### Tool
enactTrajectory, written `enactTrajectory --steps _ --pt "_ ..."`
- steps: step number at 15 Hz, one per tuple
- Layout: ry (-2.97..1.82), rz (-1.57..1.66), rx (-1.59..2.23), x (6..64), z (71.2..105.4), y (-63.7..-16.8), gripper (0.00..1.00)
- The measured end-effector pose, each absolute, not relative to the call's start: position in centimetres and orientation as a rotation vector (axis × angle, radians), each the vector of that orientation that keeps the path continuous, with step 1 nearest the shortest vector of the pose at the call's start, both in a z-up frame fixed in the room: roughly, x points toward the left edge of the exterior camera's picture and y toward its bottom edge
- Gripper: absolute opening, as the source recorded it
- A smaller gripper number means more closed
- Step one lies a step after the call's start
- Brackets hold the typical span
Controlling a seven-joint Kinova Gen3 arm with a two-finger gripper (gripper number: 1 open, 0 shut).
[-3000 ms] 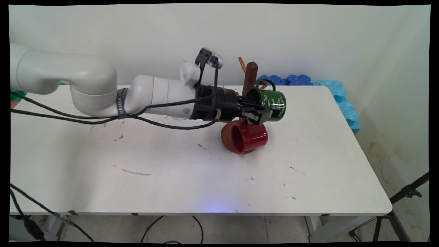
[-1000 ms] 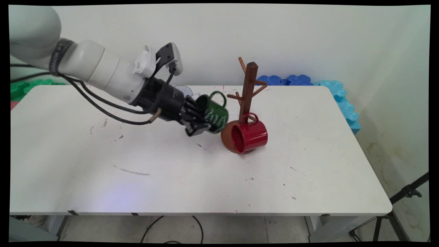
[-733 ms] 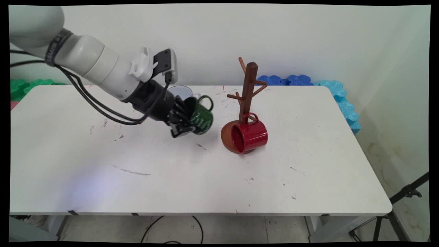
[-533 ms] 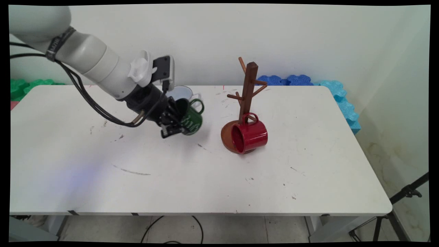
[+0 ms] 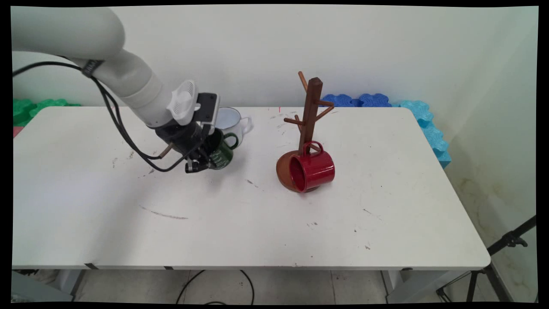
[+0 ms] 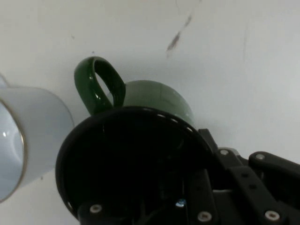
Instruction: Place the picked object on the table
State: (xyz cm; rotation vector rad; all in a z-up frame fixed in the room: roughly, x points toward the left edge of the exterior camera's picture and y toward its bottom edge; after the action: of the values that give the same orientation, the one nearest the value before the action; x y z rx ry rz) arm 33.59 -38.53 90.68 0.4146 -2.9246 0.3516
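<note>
We hold the green mug (image 5: 221, 153) by its rim in our claw (image 5: 201, 164), squeezed tight, low over the tabletop (image 5: 257, 214) beside the white mug (image 5: 229, 122), ready to set down gently.

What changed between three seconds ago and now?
The claw, shut on the green mug throughout, carried it from the brown mug tree leftward across the table and lower, to beside the white mug. The arm swung back from level to sloping down. The tree, the red mug hanging on it, and the white mug have not moved.
</note>
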Motion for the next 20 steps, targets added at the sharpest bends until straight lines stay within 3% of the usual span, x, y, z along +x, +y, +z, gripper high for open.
enactTrajectory --steps 9,19,20 --pt "-3.046 0.309 0.287 32.8 86.2 -42.1 0.00" --pt "-3.079 0.269 0.237 31.9 83.9 -44.2 0.00" --pt "-3.079 0.269 0.235 31.8 83.7 -44.4 1.00"
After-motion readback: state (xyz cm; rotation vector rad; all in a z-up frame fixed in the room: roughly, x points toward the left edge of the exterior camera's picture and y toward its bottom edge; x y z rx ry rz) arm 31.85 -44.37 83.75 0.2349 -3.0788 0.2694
